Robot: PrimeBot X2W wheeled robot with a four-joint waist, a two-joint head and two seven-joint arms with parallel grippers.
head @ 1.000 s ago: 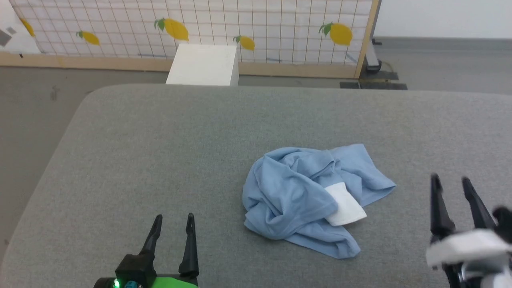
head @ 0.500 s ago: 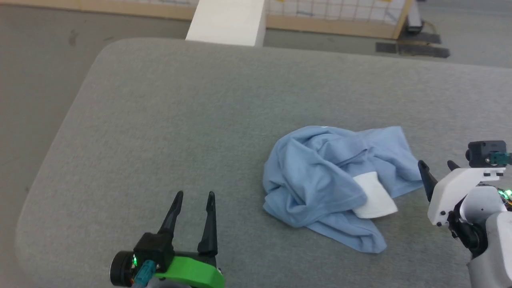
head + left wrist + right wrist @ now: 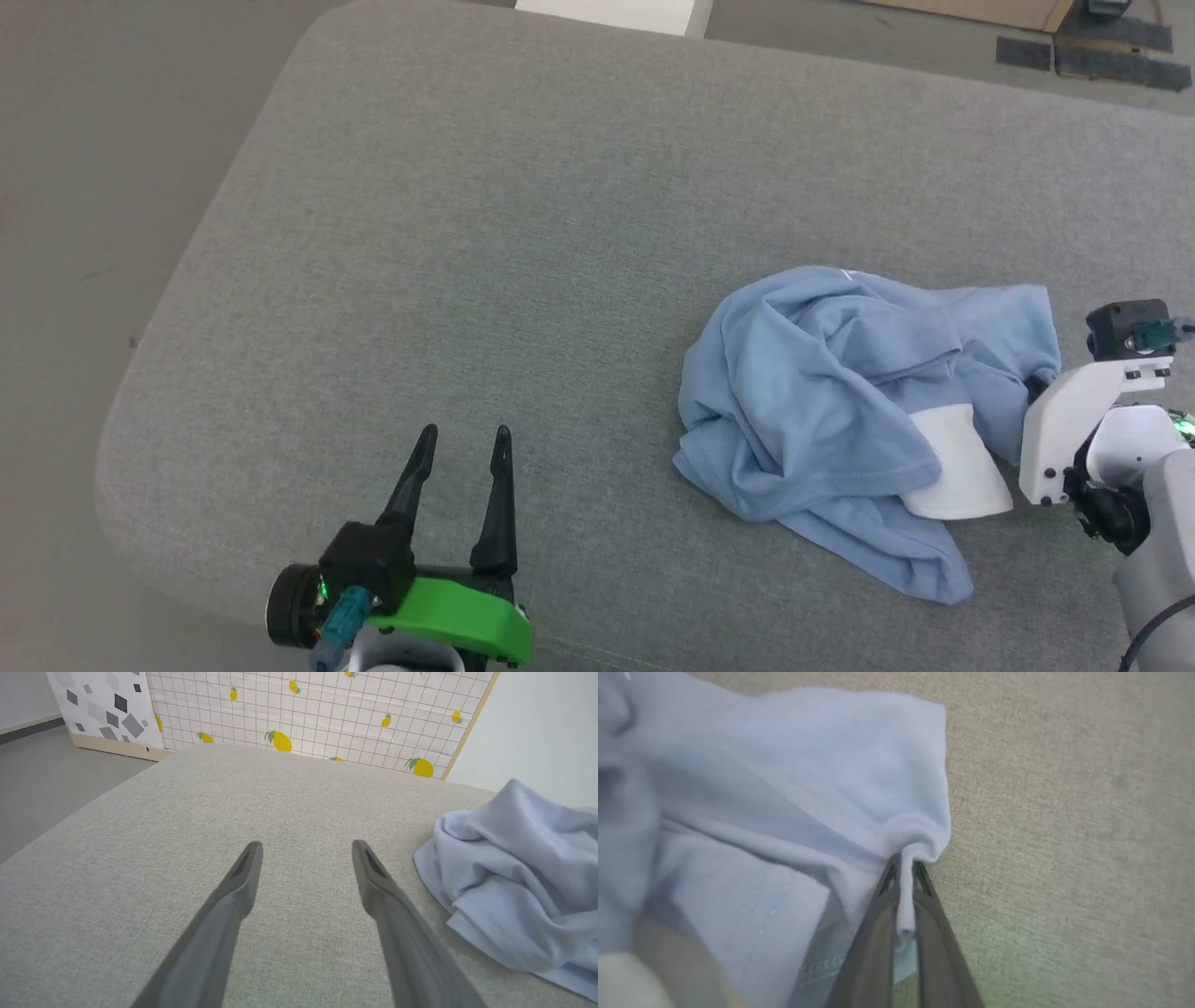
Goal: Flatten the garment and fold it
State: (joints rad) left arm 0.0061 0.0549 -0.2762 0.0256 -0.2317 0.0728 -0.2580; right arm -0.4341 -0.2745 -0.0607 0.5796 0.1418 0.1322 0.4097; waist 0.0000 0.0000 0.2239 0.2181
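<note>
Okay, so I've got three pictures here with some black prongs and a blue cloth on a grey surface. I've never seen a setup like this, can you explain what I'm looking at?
This is a wheeled robot with two arms. Each arm ends in a gripper: two long dark fingers that pinch. The wide picture comes from a camera on its head, looking down. The other two come from cameras on its wrists, each looking along that gripper's fingers. On the grey padded surface lies a crumpled light blue shirt with a white collar; the job is to flatten and fold it. The left gripper, on the green mount, stands open over bare surface and touches nothing. The right gripper is shut on a fold at the shirt's edge, which its wrist picture shows up close.
</note>
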